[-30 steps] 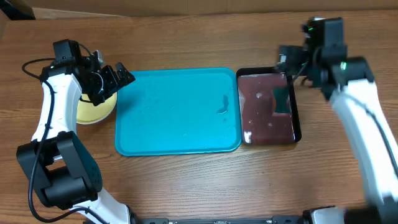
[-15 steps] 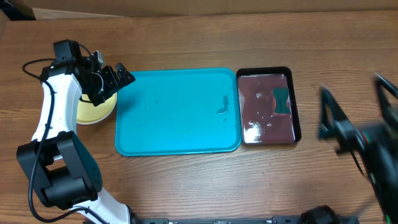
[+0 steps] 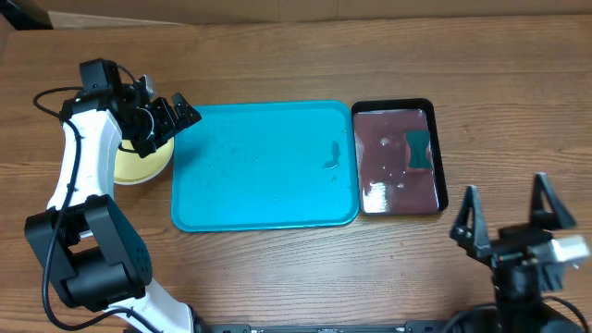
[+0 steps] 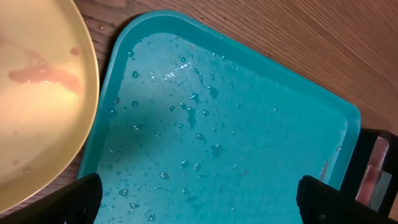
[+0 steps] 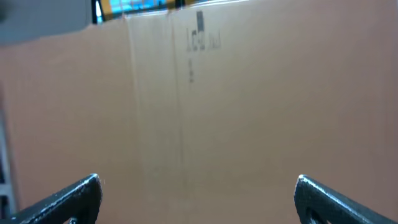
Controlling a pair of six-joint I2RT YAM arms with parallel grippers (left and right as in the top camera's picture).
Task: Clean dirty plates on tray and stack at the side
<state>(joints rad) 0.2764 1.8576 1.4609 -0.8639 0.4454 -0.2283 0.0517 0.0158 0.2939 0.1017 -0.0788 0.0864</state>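
The turquoise tray lies mid-table, wet with droplets and bare of plates; it also shows in the left wrist view. A yellow-green plate sits on the table left of the tray, partly under my left arm; in the left wrist view it carries a reddish smear. The blue and white plates are not visible. My left gripper is open and empty above the plate's right edge and the tray's left corner. My right gripper is open and empty near the front right, pointing up.
A narrow black tray with dark liquid and a green sponge lies right of the turquoise tray. A cardboard wall fills the right wrist view.
My right arm swung from the far right, above the black tray, up to the front right of the table. The left arm has not moved.
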